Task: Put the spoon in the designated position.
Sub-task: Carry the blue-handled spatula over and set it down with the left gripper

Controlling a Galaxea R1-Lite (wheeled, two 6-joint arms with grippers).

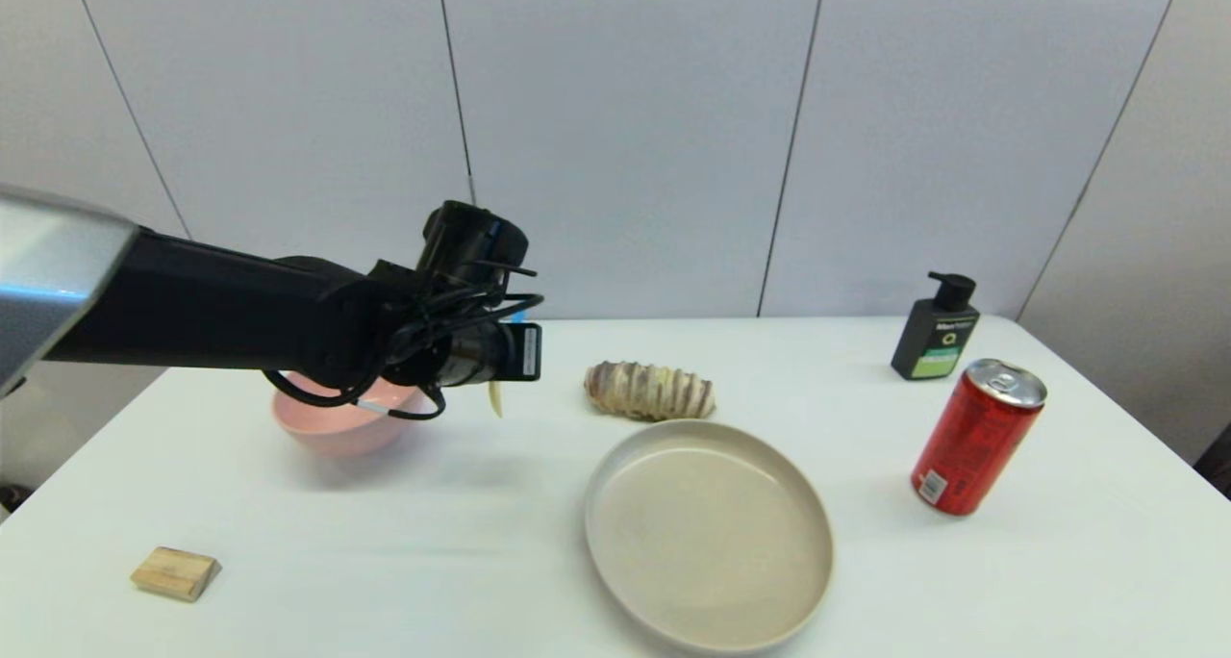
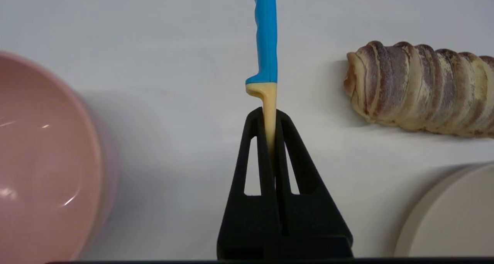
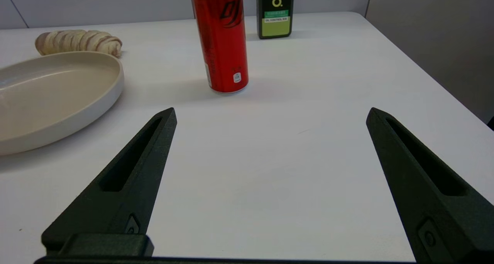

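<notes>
Left gripper [image 2: 270, 119]: fingers closing tight on the spoon [image 2: 266, 44] at its yellow neck, hanging above bare table between the bowl [image 1: 337, 427] and the roll [image 1: 649, 391]. Right gripper [image 3: 270, 117]: idling wide open, empty, near the can [image 3: 222, 36]. Risk: the narrow grip is letting the spoon pivot, possibly landing it askew or against the roll.

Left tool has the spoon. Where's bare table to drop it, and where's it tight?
Left tool holds the spoon above bare white table between the pink bowl and the bread roll. Free: that gap and the front-left stretch between wooden block and plate. Tight: roll against the plate's far rim.
</notes>
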